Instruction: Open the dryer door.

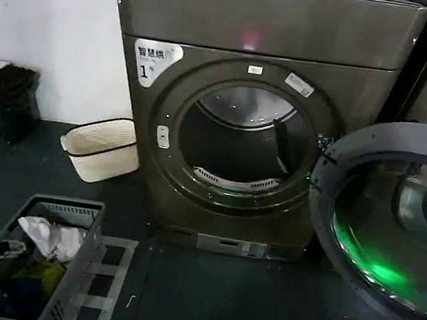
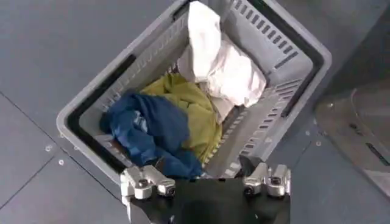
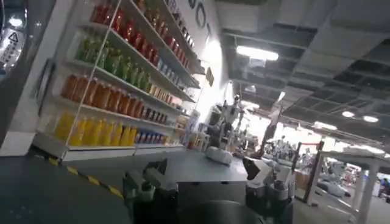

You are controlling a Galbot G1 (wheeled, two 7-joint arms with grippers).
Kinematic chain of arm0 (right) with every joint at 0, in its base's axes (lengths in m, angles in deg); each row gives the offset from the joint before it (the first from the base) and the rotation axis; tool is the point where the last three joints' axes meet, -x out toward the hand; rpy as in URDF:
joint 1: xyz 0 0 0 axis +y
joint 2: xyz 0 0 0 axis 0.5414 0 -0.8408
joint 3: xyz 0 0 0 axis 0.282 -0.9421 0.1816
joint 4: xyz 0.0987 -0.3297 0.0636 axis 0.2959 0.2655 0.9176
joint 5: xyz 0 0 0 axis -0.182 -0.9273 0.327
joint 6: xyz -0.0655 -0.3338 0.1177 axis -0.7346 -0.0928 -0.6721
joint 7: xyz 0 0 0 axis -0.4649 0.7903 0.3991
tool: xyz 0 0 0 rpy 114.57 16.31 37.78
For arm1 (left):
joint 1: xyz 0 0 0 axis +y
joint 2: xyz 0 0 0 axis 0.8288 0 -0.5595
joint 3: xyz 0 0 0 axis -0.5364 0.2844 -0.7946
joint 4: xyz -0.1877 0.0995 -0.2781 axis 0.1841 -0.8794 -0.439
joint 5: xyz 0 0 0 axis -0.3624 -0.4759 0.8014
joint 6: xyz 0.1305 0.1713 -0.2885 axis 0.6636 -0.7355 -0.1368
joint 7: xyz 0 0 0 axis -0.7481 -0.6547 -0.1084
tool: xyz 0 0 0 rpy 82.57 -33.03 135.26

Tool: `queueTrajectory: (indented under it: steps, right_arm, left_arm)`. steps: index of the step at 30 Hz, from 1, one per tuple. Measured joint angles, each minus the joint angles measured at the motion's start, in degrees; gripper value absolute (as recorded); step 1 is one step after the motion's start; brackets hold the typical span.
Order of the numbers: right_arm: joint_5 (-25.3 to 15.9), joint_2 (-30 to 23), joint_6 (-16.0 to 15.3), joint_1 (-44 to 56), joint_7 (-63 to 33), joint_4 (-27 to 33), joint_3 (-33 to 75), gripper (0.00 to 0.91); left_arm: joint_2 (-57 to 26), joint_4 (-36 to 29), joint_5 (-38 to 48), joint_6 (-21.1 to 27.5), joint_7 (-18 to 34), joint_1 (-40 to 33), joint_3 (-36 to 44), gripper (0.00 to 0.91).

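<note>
The dryer [image 1: 257, 119] stands at the centre of the head view, its round mouth bare and the drum visible inside, so the job looks essentially done: the dryer door [image 1: 392, 219] is swung wide on its hinge at the 3 o'clock side of the opening and hangs at about 4 o'clock from the drum, its grey inner side and tinted glass facing the camera with a green glow on the glass. What is left, by my judgement, is at most backing the arms clear. The head view alone gives the machine, the door, a cream bag [image 1: 103, 147] at 9 o'clock from the opening, and the grey laundry basket [image 1: 39, 264] on the floor at 7 o'clock. The left wrist view looks straight down into that basket [image 2: 292, 49], showing white, yellow-green and blue clothes, with the left pincer [image 2: 207, 182] spread wide above its near rim, pinching nothing. The right wrist view faces away from the machine toward shelves of coloured bottles [image 3: 116, 73] and a lit hall; the right pincer [image 3: 207, 185] is likewise spread and holds nothing.
</note>
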Motion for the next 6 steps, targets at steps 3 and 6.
queueTrajectory:
  steps: [3, 6]
  right_arm:
    - [0.0, -0.2, 0.1, 0.0, 0.1, 0.0, 0.0, 0.907]
    - [-0.2, -0.3, 0.2, 0.0, 0.2, 0.2, -0.1, 0.907]
  left_arm:
    - [0.0, 0.1, -0.4, 0.0, -0.1, -0.3, 0.5, 0.907]
    - [0.1, 0.1, -0.5, 0.0, -0.3, -0.3, 0.7, 0.907]
